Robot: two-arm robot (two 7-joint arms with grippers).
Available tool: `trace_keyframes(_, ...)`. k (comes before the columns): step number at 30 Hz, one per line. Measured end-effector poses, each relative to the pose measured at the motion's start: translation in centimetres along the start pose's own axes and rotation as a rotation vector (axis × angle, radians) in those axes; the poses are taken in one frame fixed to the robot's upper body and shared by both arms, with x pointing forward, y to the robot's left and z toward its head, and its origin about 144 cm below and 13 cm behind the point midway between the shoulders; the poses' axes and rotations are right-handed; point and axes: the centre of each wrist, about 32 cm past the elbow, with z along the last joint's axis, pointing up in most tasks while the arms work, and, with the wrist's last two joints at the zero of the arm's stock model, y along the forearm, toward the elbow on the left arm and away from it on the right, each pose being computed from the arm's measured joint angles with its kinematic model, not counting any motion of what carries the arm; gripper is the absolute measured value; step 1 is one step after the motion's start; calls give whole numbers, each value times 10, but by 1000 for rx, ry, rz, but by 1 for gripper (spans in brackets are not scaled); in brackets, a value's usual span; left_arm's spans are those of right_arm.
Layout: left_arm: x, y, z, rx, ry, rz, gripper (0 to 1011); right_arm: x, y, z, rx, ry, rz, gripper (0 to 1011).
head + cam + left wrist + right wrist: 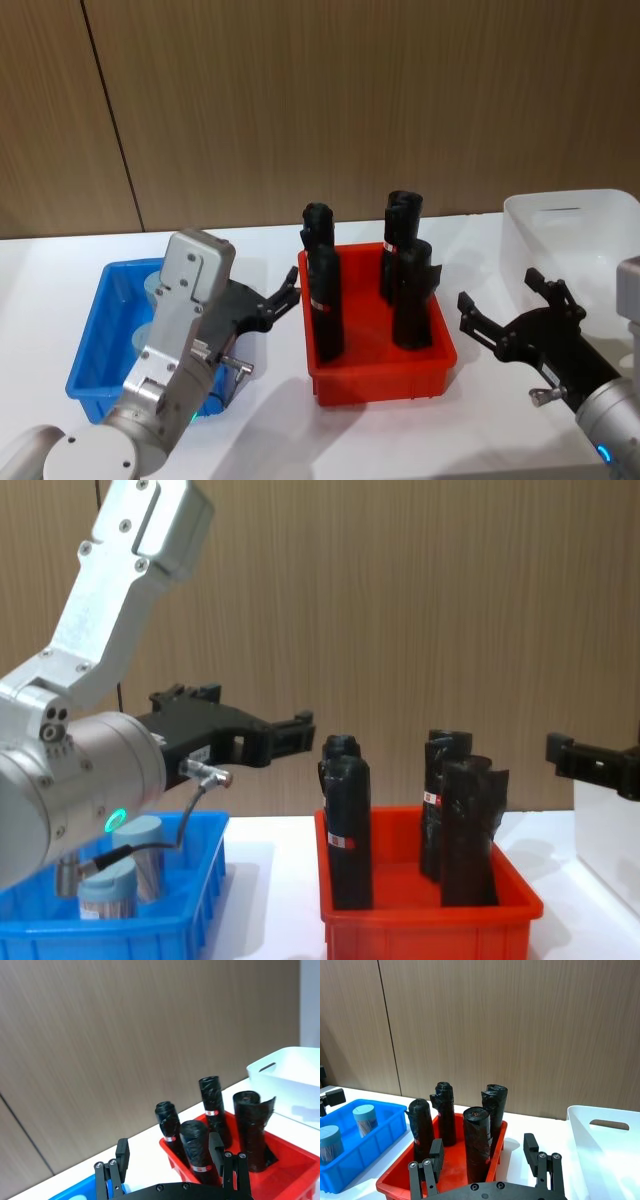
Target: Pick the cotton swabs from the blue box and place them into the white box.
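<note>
We find the cotton swabs [365,1119] standing in the blue box [85,350], judged light, stiff, slick, best taken around the body; left gripper [283,303] above its rim and right gripper [500,295] by the white box [570,215], fingers released.

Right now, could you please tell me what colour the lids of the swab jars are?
Grey-blue lids, clearest in the right wrist view.

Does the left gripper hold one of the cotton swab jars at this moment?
No, the left gripper is open with nothing between its fingers, and two cotton swabs stand in the blue box.
</note>
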Motion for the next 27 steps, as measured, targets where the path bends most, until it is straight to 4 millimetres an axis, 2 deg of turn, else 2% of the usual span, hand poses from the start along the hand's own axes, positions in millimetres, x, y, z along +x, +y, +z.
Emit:
trace_keyframes(15,24,-6,2,143,46,105,1004,0,0,0,0,0,0,1001)
trace_keyframes(27,51,-9,-11,250,91,142,1004,0,0,0,0,0,0,1001)
